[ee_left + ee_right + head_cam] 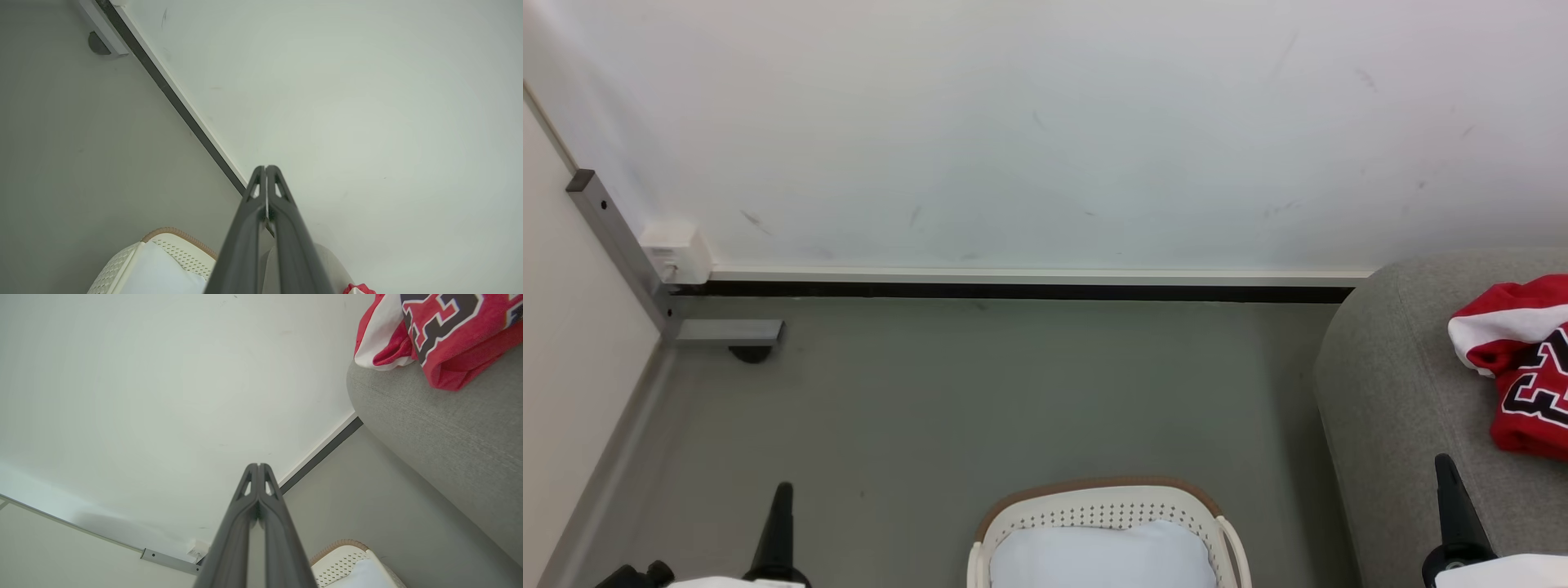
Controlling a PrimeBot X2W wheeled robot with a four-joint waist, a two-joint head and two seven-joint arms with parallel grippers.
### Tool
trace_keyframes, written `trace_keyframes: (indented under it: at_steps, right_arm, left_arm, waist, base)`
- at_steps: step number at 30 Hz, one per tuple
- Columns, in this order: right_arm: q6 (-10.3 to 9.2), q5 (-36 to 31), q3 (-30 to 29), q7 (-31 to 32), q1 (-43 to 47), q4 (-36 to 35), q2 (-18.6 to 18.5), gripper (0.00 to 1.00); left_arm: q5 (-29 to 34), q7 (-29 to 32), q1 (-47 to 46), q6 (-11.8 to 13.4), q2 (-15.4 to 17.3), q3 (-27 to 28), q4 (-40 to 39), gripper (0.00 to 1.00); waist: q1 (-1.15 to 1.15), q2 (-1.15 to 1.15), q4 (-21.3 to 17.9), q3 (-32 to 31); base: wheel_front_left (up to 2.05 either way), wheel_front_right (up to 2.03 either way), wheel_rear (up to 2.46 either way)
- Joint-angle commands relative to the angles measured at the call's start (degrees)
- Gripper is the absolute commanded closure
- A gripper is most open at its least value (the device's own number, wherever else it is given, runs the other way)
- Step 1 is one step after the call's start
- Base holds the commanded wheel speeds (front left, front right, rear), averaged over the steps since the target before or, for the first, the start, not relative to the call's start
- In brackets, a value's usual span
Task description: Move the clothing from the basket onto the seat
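Head view shows the red clothing (1523, 367) lying on the grey seat (1388, 392), my left pincer (783, 494) and right pincer (1445, 465) both closed on nothing, and my worry is wrongly calling it done with that pale cloth (1103, 555) in the basket (1107, 513).

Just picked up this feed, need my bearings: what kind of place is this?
Likely an indoor room corner, domestic or a mock-up: a plain white wall meets a grey floor, with a grey upholstered seat holding red clothing and a laundry basket standing on the floor.
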Motion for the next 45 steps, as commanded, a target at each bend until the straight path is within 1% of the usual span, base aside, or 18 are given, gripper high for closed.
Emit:
trace_keyframes:
  at_steps: [1, 20, 45]
  right_arm:
    - [-0.05, 1.4, -0.4, 0.3, -1.6, -0.7, -0.2, 1.0]
    - [-0.07, 11.3, -2.1, 3.3, -2.1, -0.8, 0.4, 1.0]
    - [-0.09, 22.1, -3.9, 6.4, -2.5, -1.0, 1.1, 1.0]
  left_arm:
    - [-1.8, 0.3, -1.3, -0.2, 0.5, 0.2, -0.7, 1.0]
    - [-12.3, 3.3, -2.3, -0.6, 0.5, 0.9, -0.9, 1.0]
    - [-23.5, 6.6, -3.4, -0.9, 0.6, 1.5, -1.1, 1.0]
  waist:
    - [0.0, 0.0, 0.0, 0.0]
    - [0.0, 0.0, 0.3, 0.5]
    - [0.0, 0.0, 0.6, 1.0]
  base:
    - [0.0, 0.0, 0.0]
    - [0.0, 0.0, 0.0]
    - [0.0, 0.0, 0.0]
